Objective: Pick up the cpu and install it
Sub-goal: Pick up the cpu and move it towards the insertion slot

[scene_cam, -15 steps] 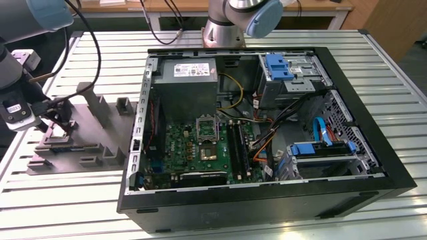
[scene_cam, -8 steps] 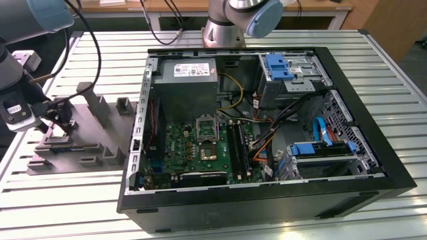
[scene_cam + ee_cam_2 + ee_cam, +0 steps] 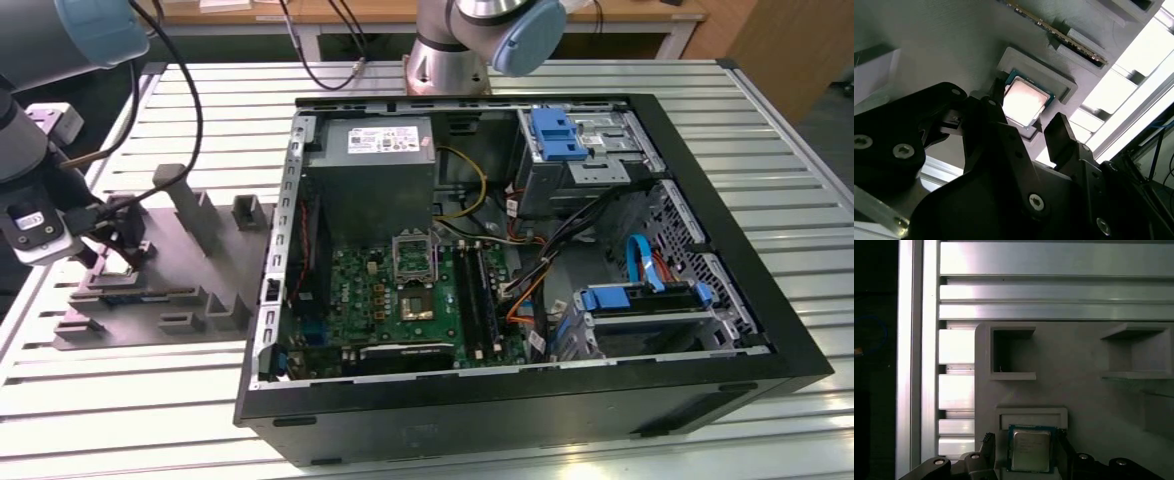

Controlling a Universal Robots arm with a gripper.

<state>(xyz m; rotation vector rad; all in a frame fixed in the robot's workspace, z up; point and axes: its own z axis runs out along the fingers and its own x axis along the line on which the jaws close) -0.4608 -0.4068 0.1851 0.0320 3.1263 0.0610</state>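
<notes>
Hanging low at the exterior view's left, the black two-fingered gripper (image 3: 118, 258) has its fingers apart, one each side of the small silvery square cpu (image 3: 1030, 450). The cpu lies flat in a snug pocket of the grey plastic tray (image 3: 160, 290), probably so it cannot slide.

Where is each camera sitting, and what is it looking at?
Exterior view: off the arm, high up, looking down on the table, computer case and tray; shows the arm and gripper.
First wrist view: on the wrist, facing the tray and cpu; fingertips show.
Second wrist view: on the wrist, looking along the fingers at the cpu.
Both wrist views share the cpu between the open fingers.
</notes>
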